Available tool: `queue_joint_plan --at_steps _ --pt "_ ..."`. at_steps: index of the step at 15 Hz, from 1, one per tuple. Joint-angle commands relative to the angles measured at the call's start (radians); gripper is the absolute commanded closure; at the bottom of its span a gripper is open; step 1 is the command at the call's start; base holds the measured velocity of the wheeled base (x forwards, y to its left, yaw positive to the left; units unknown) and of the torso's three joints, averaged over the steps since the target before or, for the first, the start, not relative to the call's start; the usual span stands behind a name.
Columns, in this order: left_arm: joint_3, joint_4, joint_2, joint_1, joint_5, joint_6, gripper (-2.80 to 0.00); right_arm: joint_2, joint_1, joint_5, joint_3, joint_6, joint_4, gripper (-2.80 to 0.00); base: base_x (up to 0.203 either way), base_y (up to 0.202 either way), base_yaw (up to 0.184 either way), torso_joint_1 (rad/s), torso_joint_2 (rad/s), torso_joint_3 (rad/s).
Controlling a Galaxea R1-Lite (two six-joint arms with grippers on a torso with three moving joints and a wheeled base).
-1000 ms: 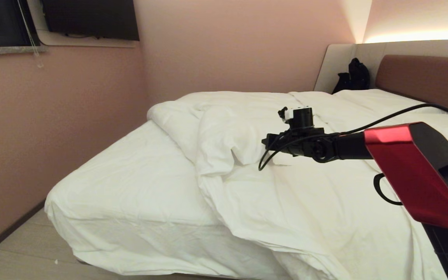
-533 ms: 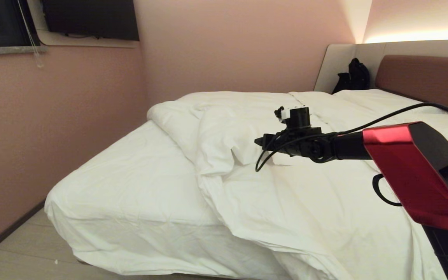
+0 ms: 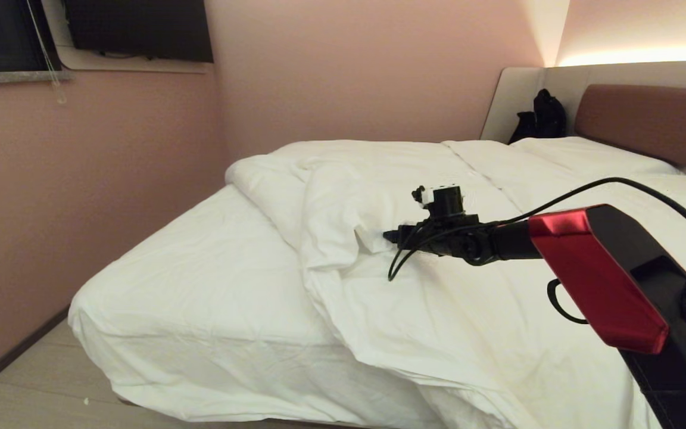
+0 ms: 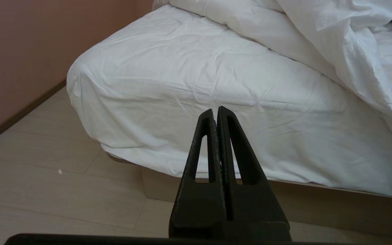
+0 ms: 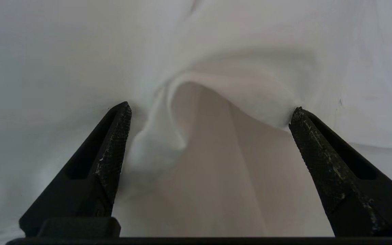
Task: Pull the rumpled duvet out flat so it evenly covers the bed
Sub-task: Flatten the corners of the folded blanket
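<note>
The thick, puffy white duvet (image 3: 438, 262) lies bunched over the right part of the low double bed (image 3: 200, 298), leaving the mattress bare on the left. A black bag (image 3: 542, 116) sits behind it.

the right tool (image 3: 387, 236), center frame in the head view, has its fingertips open on either side of a fold of the duvet (image 3: 438, 310), which runs off the lower right edge. the headboard (image 3: 652, 122) is cropped at right. the dark object (image 3: 539, 116) at upper right is too small to identify.
</note>
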State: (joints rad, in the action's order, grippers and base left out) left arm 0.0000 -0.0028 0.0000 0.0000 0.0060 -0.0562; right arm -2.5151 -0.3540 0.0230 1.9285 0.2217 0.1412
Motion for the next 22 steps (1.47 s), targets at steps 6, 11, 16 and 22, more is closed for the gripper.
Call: queue_joint_plan --at_steps 6,11,16,22 --pt "0.000 0.000 0.000 0.000 0.000 -0.002 0.00 -0.087 0.001 0.005 0.001 -0.024 0.077 0.00 0.000 0.000 0.000 0.000 0.00 0.000" --pt "0.000 0.000 0.000 0.000 0.000 -0.002 0.00 -0.082 0.007 0.006 0.001 -0.025 0.080 0.00 0.000 0.000 0.000 0.000 0.00 0.000" --pt "0.000 0.000 0.000 0.000 0.000 -0.001 0.00 -0.053 0.012 0.008 0.001 -0.022 0.078 0.00 0.000 0.000 0.000 0.000 0.00 0.000" --pt "0.000 0.000 0.000 0.000 0.000 -0.002 0.00 0.047 0.006 0.009 -0.001 -0.016 0.070 0.00 0.000 0.000 0.000 0.000 0.00 0.000"
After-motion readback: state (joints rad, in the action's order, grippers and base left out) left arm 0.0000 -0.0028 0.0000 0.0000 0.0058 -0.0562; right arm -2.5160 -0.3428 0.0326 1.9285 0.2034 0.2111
